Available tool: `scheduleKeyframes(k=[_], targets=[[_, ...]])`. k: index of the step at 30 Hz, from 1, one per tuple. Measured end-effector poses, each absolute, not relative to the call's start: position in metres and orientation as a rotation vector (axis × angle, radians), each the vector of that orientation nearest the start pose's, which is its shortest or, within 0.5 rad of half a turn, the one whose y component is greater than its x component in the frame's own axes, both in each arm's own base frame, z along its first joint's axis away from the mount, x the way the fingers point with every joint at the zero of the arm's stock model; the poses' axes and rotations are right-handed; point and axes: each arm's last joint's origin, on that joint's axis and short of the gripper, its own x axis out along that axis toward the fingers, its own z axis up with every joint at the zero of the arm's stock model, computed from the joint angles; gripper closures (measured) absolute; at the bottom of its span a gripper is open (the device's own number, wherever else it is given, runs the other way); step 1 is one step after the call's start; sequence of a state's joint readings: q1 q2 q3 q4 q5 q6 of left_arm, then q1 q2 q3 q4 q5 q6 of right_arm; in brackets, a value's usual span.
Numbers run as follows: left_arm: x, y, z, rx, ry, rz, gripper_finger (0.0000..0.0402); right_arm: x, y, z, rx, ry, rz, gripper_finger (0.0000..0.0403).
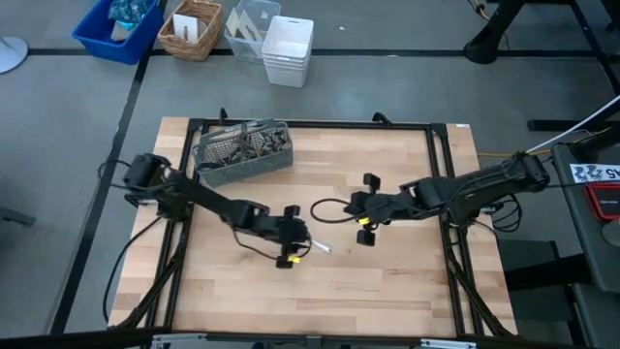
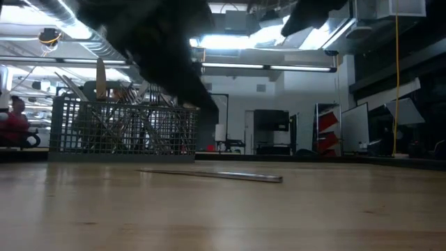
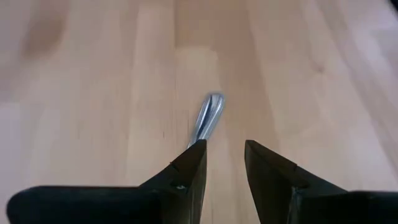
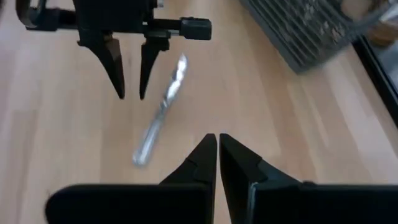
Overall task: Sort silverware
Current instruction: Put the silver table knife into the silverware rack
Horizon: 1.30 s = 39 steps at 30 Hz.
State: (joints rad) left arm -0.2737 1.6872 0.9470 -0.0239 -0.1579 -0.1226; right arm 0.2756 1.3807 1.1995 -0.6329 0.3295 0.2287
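Observation:
One slim silver piece of silverware lies flat on the wooden table, near its middle; it also shows in the high view and the low view. My left gripper hangs open just above the table. The piece's near end is beside one fingertip, with nothing between the fingers. My right gripper is shut and empty, raised over the table to the right of the piece. More silverware stands in the grey mesh caddy.
The caddy stands at the table's far left. Beyond the far edge, on the floor, are a blue bin, a wicker basket and white bins. Bare wood lies toward the near edge.

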Motion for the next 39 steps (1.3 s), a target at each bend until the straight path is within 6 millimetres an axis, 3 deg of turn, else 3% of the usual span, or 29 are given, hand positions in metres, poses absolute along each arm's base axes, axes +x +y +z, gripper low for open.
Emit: scheduleKeyframes(k=[6,14,27,39], targets=[[0.356,-0.075,0.163,0.025,0.897,-0.111,0.0299,0.264,0.065,0.311,-0.032,0.839,-0.147,0.0379],[0.371,-0.062,0.151,0.077,1.051,-0.097,0.0299,0.255,0.063,0.314,-0.023,0.861,-0.158,0.0379],[0.368,-0.058,0.149,0.144,1.114,-0.121,0.0299,0.253,0.062,0.313,-0.03,0.883,-0.161,0.0379],[0.368,-0.049,0.148,0.128,1.129,-0.093,0.0299,0.241,0.059,0.325,-0.002,0.843,-0.13,0.0379]])
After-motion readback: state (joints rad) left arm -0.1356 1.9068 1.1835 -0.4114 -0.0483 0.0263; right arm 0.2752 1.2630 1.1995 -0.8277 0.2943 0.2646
